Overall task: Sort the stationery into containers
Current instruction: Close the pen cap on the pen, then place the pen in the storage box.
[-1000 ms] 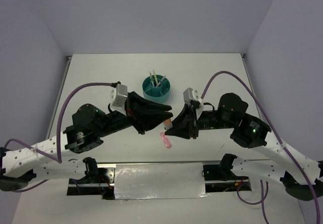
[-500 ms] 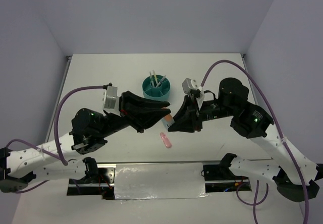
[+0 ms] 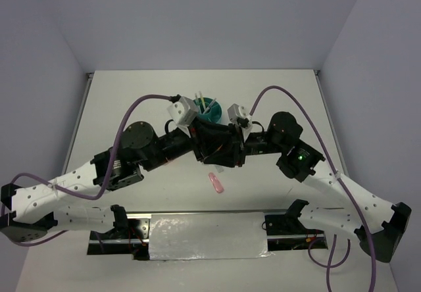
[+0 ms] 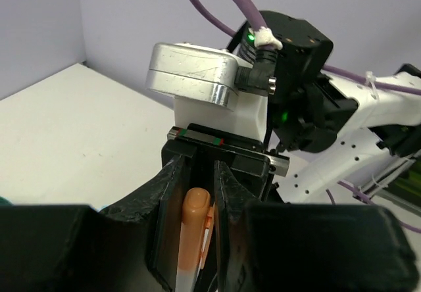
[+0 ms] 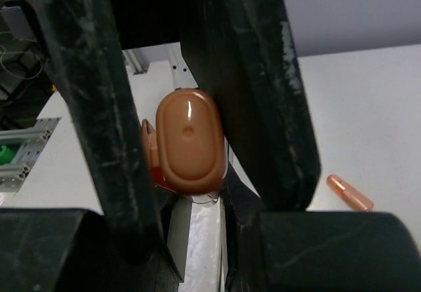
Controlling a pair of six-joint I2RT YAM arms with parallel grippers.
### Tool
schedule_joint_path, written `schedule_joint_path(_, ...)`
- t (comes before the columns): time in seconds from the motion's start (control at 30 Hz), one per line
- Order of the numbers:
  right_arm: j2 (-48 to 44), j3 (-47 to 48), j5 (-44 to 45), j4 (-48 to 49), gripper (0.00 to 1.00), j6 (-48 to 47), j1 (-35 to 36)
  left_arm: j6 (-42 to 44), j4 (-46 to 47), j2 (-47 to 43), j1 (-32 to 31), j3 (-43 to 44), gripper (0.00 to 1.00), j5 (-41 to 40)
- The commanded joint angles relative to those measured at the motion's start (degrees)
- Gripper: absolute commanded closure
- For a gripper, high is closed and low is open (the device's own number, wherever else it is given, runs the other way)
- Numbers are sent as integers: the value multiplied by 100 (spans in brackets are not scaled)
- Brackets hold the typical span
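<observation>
The left end effector and right end effector both appear narrowly clamped on 1 orange-capped pen, held aloft just on the near side of the teal organizer. Probably a handover: 1 side should let go only once the other's hold is secure.

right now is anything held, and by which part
An orange-capped pen, clamped at its cap end between the fingers of the right gripper; the left gripper grips it too.
</observation>
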Motion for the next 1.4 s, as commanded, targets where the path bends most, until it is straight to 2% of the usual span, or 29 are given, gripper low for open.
schedule_joint_path(0.0,300,-125,592,1159,100,283,-10,-37,-113,176,-200,203,93,228)
schedule_joint_path(0.03,335,-170,689,1151,100,231,-10,-46,44,158,-200,212,90,35)
schedule_joint_path(0.07,379,-214,829,1098,100,187,-19,-115,45,80,-200,221,79,-176)
schedule_joint_path(0.13,414,-380,1338,1080,100,46,-27,-239,-16,-69,-200,204,60,-1150)
schedule_joint_path(0.17,432,-442,1531,1106,100,28,-71,-352,-51,-253,-200,195,44,-1458)
schedule_joint_path(0.23,519,-583,2006,1150,100,28,-115,-484,-225,-482,-200,177,30,-2582)
schedule_joint_path(0.27,555,-635,2156,1255,100,45,-141,-598,-305,-701,-200,177,16,-2926)
schedule_joint_path(0.3,668,-697,2384,1282,100,54,-237,-669,-402,-807,-200,212,14,-3704)
schedule_joint_path(0.37,809,-741,2639,1431,100,151,-352,-993,-937,-1124,-191,291,8,-4429)
schedule_joint_path(0.4,975,-733,2815,1458,100,186,-501,-1099,-1130,-1238,-191,291,7,-4911)
schedule_joint_path(0.43,1064,-707,2973,1476,100,212,-554,-1205,-1480,-1465,-191,274,7,-5063)
schedule_joint_path(0.5,1396,-549,3517,1441,100,221,-712,-1258,-1764,-1686,-191,134,7,-5135)
schedule_joint_path(0.53,1547,-487,4111,1414,100,300,-783,-1311,-2087,-1879,-191,64,7,-5066)
schedule_joint_path(0.6,1880,-276,4494,1414,100,449,-1176,-1364,-2440,-2064,-191,-208,7,-5004)
schedule_joint_path(0.77,2909,145,4653,1634,100,748,-1653,-1505,-3442,-2487,-191,-876,7,-4705)
schedule_joint_path(0.93,3594,515,4768,1765,98,924,-1811,-1557,-3611,-2847,-200,-1589,7,-4704)
schedule_joint_path(1.03,3789,586,4794,1932,98,1144,-1812,-1908,-3751,-2970,-200,-1686,7,-4985)
schedule_joint_path(1.2,4149,647,4741,2143,97,1460,-1812,-2576,-4497,-2988,-209,-1554,6,-5390)
schedule_joint_path(1.37,4290,568,4750,2266,92,1531,-1777,-2569,-4525,-3032,-209,-1519,6,-5373)
